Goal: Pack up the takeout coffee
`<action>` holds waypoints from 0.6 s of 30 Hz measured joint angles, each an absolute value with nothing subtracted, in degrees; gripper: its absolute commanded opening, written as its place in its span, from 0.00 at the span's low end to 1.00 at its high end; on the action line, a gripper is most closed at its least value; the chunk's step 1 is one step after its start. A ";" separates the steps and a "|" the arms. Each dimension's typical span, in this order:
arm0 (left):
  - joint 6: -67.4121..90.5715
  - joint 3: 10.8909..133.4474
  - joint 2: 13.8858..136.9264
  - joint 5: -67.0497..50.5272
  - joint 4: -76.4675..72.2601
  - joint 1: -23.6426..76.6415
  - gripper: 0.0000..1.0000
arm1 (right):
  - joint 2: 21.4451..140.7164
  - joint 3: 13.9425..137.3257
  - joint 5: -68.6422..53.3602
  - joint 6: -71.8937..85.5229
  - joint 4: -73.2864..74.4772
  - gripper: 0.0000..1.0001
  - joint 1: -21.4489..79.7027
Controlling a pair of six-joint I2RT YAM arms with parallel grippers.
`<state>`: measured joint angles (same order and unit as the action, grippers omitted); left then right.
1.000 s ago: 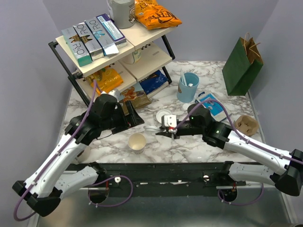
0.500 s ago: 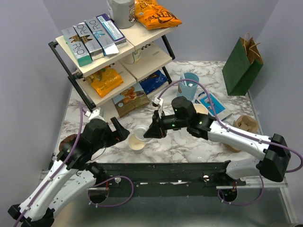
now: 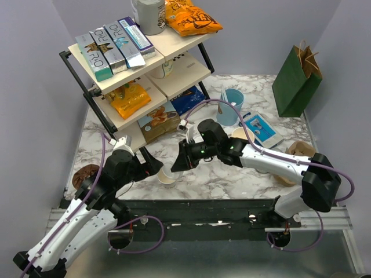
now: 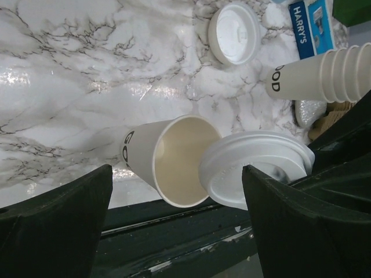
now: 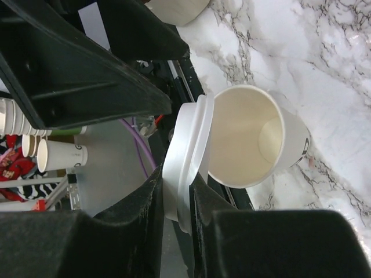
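Observation:
A small cream paper cup (image 3: 167, 175) stands open on the marble near the front edge. It also shows in the left wrist view (image 4: 174, 159) and the right wrist view (image 5: 249, 139). My right gripper (image 3: 177, 164) (image 5: 175, 197) is shut on a round white lid (image 5: 185, 162) (image 4: 255, 168), held on edge against the cup's rim and not covering it. My left gripper (image 3: 152, 164) (image 4: 177, 174) is open and empty just left of the cup, with a finger on either side in its wrist view.
A second white lid (image 4: 233, 33) lies on the marble beyond the cup. A stack of cream cups (image 4: 324, 72), a light blue cup (image 3: 232, 105), a blue box (image 3: 259, 128), a cardboard carrier (image 3: 301, 152) and a green bag (image 3: 297, 75) are to the right. A shelf rack (image 3: 139, 75) stands at the back left.
My right gripper carried the white lid left from mid-table to the cup's rim. My left arm moved down a little, just left of the cup.

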<state>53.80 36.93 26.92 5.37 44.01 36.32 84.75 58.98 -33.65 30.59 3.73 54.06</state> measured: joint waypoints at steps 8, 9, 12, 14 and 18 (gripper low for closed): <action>53.98 34.00 26.28 2.90 40.40 36.32 0.99 | 88.40 58.98 -32.71 33.28 3.11 0.35 54.06; 54.04 33.82 26.26 2.72 40.32 36.32 0.99 | 88.86 58.98 -32.58 33.52 3.11 0.38 54.06; 54.11 33.80 26.26 2.55 40.32 36.32 0.99 | 89.30 58.98 -32.18 34.06 3.11 0.45 54.06; 54.19 33.80 26.26 2.55 40.32 36.32 0.99 | 89.30 58.98 -31.92 34.20 3.09 0.49 54.06; 54.50 33.71 26.44 2.52 40.29 36.32 0.99 | 89.30 58.98 -30.52 34.44 3.31 0.54 54.06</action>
